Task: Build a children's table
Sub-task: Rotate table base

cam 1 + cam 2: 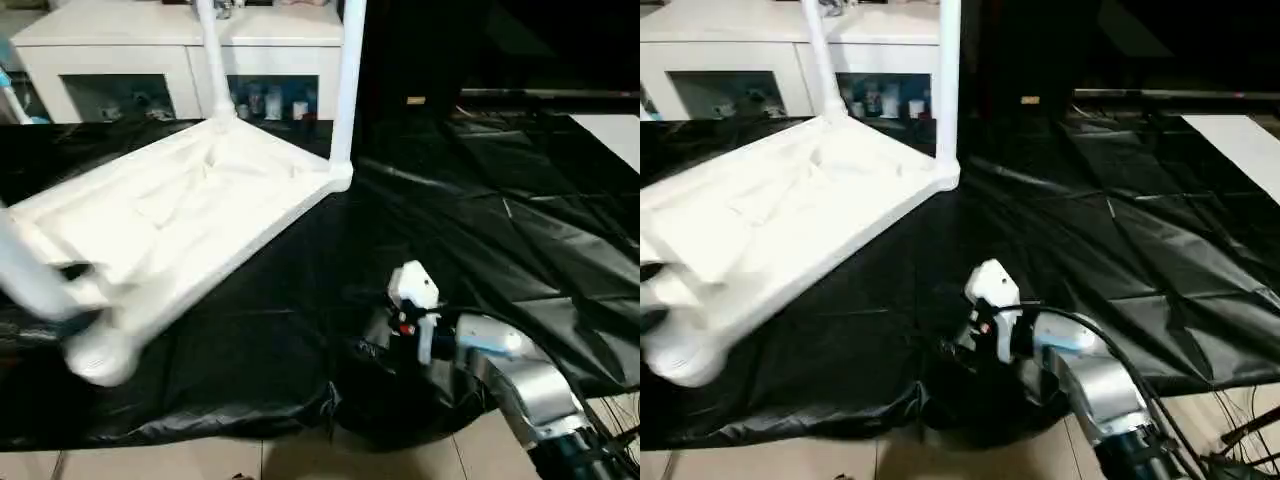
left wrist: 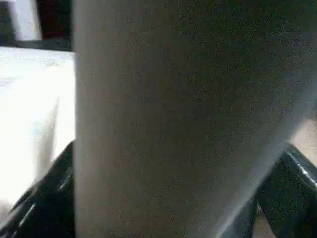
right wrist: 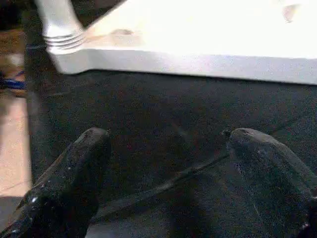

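Table top point(image 1: 170, 230) lay upside down on the black cloth point(image 1: 480, 250) | we held a leg point(image 2: 173, 124) between spread left fingers point(image 2: 44, 198) | right gripper point(image 3: 168, 173) spread, empty | leg could slip.

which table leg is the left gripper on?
The white plastic tube leg at the near-left corner of the upturned white tabletop, between the left gripper fingers. The two far legs stand free.

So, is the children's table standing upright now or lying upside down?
Upside down: the children's table lies top-down on the black cloth, and at least three legs point upward from its corners.
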Controlling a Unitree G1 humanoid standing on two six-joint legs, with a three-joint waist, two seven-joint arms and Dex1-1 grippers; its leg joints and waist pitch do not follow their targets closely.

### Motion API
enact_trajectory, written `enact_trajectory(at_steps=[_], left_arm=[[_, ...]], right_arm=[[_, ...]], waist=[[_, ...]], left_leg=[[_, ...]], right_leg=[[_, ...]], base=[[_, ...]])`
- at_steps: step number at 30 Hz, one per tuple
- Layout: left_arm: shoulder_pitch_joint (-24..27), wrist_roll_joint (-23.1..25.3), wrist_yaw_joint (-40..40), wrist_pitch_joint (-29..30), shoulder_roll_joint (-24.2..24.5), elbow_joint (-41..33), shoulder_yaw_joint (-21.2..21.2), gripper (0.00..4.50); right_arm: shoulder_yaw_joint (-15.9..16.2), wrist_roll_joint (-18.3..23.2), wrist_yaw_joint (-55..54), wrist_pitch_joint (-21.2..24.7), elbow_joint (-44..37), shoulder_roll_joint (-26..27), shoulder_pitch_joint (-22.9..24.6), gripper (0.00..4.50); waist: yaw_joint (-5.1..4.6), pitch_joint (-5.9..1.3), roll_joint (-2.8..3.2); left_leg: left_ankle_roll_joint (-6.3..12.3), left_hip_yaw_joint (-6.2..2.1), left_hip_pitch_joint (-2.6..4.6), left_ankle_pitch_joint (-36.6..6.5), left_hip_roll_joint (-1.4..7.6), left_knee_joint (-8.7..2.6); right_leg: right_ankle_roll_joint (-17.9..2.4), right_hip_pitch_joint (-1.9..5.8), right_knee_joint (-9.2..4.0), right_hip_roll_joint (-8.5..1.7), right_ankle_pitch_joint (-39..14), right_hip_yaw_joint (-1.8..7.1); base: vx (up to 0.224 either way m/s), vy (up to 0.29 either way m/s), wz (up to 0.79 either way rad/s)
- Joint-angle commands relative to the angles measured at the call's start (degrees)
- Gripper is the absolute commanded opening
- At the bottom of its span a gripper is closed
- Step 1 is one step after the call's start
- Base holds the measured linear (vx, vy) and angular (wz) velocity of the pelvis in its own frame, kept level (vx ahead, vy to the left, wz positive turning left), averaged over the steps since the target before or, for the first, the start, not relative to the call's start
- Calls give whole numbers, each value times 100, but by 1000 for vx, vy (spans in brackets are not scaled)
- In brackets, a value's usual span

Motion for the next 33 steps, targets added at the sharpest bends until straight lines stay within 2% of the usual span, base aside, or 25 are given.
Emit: enact_trajectory(at_steps=[1,2,4,6,7,9,10,11,13,17,20,21,23,24,25,27,29,32,33], left_arm=[[-213,130,227,103,-186,-487,-425,448],[-308,156,320,184,-332,-674,-647,448],[-422,232,440,210,-483,-794,-836,448],[-603,454,609,100,-723,-894,-1078,448],[-769,621,771,-1,-921,-880,-1225,448],[-1015,802,915,-110,-1198,-847,-1455,448],[-1305,1030,1076,-227,-1491,-820,-1756,448],[-1305,1030,1076,-227,-1491,-820,-1756,448],[-1586,1139,1197,-245,-1776,-781,-2015,448],[-2271,1551,1427,-429,-2521,-413,-2609,448],[-2574,1917,1618,-613,-2863,-84,-2889,448],[-2636,1988,1669,-648,-2935,-3,-2936,448],[-2913,2337,2063,-917,-3239,450,-3072,448],[-3127,2674,2425,-1194,-3430,872,-3164,448],[-3129,2679,2429,-1198,-3432,878,-3166,448],[-3270,3043,2734,-1442,-3430,1252,-3230,448],[-3295,3083,2812,-1449,-3417,1339,-3202,448],[-3299,3158,2967,-1491,-3337,1463,-3086,448],[-3137,3136,2820,-1396,-3198,1282,-3078,448]], right_arm=[[-144,-325,-607,-68,363,82,-242,414],[-245,-415,-907,-106,567,166,-351,414],[-329,-426,-1075,-113,692,233,-427,414],[-375,-360,-1085,-81,705,283,-451,414],[-366,-365,-1087,-86,711,300,-463,414],[-342,-428,-1155,-122,760,315,-491,414],[-341,-467,-1241,-179,864,341,-539,414],[-341,-467,-1241,-179,864,341,-539,414],[-343,-488,-1279,-227,955,363,-579,414],[-381,-522,-1326,-286,1053,331,-628,414],[-454,-523,-1376,-274,1041,297,-632,414],[-469,-527,-1384,-276,1042,288,-633,414],[-531,-545,-1429,-330,1115,262,-659,414],[-575,-558,-1464,-377,1177,233,-680,414],[-576,-558,-1464,-377,1177,233,-681,414],[-647,-544,-1518,-389,1195,215,-703,414],[-668,-537,-1522,-397,1208,205,-716,414],[-693,-554,-1536,-448,1270,174,-739,414],[-710,-568,-1543,-482,1319,152,-746,414]], waist=[[-25,-294,161],[-37,-294,153],[-39,-296,141],[-58,-322,77],[-63,-326,90],[-52,-343,67],[-62,-355,48],[-52,-355,54],[-58,-358,58],[-59,-382,41],[-44,-404,34],[-44,-413,18],[-52,-407,37],[-51,-412,35],[-55,-401,40],[-47,-405,32],[-62,-405,19],[-83,-415,26],[-80,-413,31]], left_leg=[[-254,-122,93,-2009,197,-513],[-262,-123,82,-1967,200,-517],[-299,-118,111,-1935,183,-504],[-232,-118,69,-1757,171,-487],[-185,-122,43,-1599,170,-479],[-127,-107,57,-1389,169,-450],[-103,-108,22,-1255,167,-445],[-102,-107,35,-1239,169,-444],[-89,-102,28,-1219,164,-434],[-41,-93,16,-1087,151,-406],[28,-95,8,-918,150,-382],[55,-106,-20,-837,149,-380],[116,-99,-22,-832,144,-371],[107,-98,-4,-896,136,-360],[103,-95,10,-1003,140,-365],[95,-115,-16,-1031,144,-375],[88,-128,-39,-1019,140,-378],[125,-120,-23,-1008,143,-364],[134,-119,-21,-1003,153,-364]], right_leg=[[-1222,160,-394,-308,-1501,249],[-1195,167,-395,-305,-1484,250],[-1172,150,-408,-307,-1535,252],[-1105,208,-386,-287,-1343,250],[-1099,226,-368,-291,-1169,251],[-1123,219,-368,-287,-951,254],[-1148,247,-346,-284,-816,248],[-1143,240,-352,-284,-824,245],[-1169,243,-347,-288,-807,243],[-1182,274,-355,-285,-671,243],[-1202,290,-341,-285,-418,237],[-1233,320,-315,-297,-299,233],[-1241,309,-335,-286,-275,228],[-1225,312,-343,-282,-347,225],[-1194,299,-385,-278,-509,220],[-1152,323,-384,-293,-615,218],[-1113,348,-372,-306,-659,213],[-1187,320,-375,-298,-631,211],[-1243,313,-368,-307,-594,210]], base=[[0,0,0],[0,0,0],[0,0,0],[0,0,0],[0,0,0],[0,0,0],[0,0,0],[0,0,0],[0,0,0],[0,0,0],[0,0,0],[0,0,0],[0,0,0],[0,0,0],[0,0,0],[0,0,0],[0,0,0],[0,0,0],[0,0,0]])
